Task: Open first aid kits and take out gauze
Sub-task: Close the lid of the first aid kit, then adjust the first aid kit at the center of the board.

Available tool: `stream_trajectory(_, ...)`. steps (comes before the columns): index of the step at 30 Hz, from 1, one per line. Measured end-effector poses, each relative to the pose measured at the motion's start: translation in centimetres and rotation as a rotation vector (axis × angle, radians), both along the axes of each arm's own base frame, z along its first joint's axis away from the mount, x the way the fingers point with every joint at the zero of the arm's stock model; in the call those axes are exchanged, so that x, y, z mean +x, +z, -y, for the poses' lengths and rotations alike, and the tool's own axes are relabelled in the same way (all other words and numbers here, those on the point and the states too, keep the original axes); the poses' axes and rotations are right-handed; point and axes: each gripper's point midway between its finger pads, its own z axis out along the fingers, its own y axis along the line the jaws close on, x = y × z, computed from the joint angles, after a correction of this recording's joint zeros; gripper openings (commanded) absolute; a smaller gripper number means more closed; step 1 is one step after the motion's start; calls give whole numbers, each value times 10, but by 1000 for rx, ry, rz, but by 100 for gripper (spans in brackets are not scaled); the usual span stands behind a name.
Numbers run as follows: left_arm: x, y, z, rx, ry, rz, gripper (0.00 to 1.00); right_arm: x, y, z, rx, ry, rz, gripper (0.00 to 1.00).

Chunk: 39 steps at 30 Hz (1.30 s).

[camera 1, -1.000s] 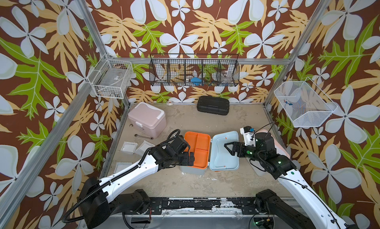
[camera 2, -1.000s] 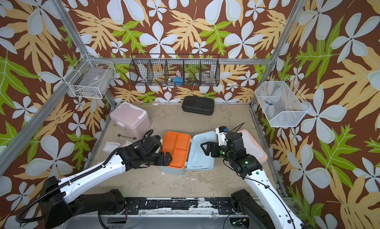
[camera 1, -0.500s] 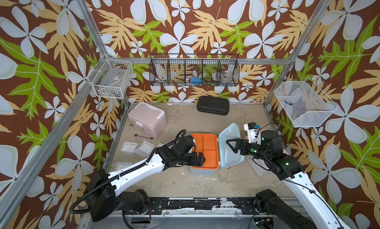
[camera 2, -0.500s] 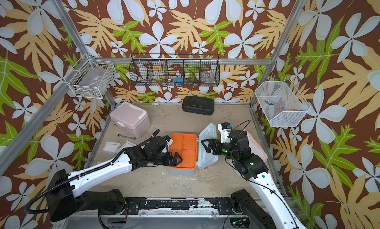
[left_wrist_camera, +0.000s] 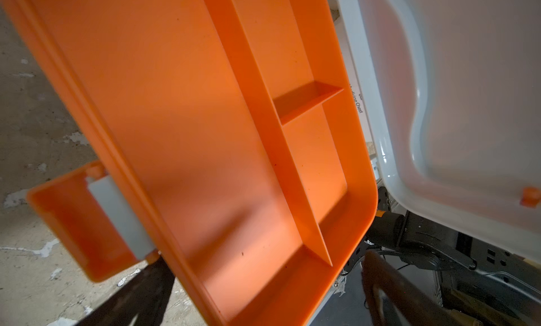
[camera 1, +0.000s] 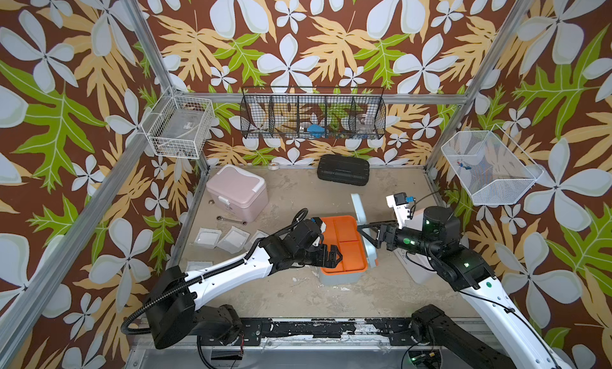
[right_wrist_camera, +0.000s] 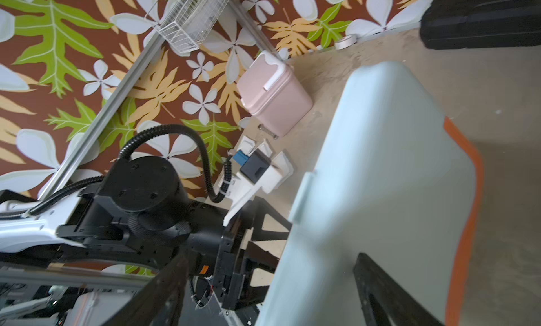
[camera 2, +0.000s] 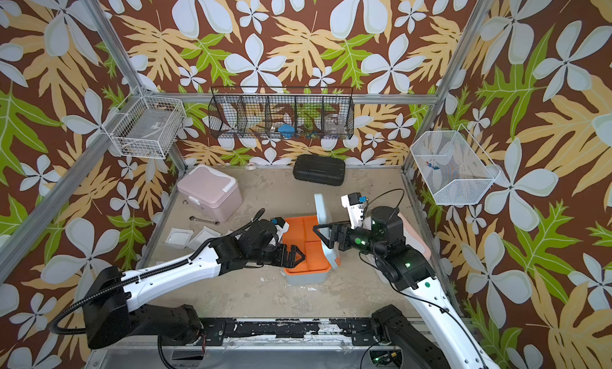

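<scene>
Top views both show the lid of the blue kit, flat a second ago, now upright between the right gripper's spread, unclamped jaws. The left gripper, wide open and empty, has reached the orange tray. Gauze packets lie on the table further left.

Stretches the white-and-black left arm low from the near-left base, forearm running rightward toward the middle of the scene. Holds the black left gripper slanted down, pointing right, jaws fully apart. Lifts the white-and-black right arm from the near-right base, bends it at the black elbow, and aims the black right gripper leftward, jaws spread wide. Sets both grippers tip toward tip, near but apart.
</scene>
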Motion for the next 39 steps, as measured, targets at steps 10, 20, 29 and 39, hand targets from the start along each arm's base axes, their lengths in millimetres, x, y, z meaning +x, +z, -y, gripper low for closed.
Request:
stream_trajectory(10,-5,19,-23,-35,50,72,99,-3,-7,-26,-3,62,-26,89)
stream_trajectory(20,4,35,-77,-29,213,132,100,2,-31,-38,-27,72,-77,88)
stream_trajectory(29,13,35,-80,-16,241,136,100,12,-92,-31,-141,-8,-198,87)
stream_trajectory(39,45,35,-52,40,208,132,100,34,-86,0,-307,-176,-132,81)
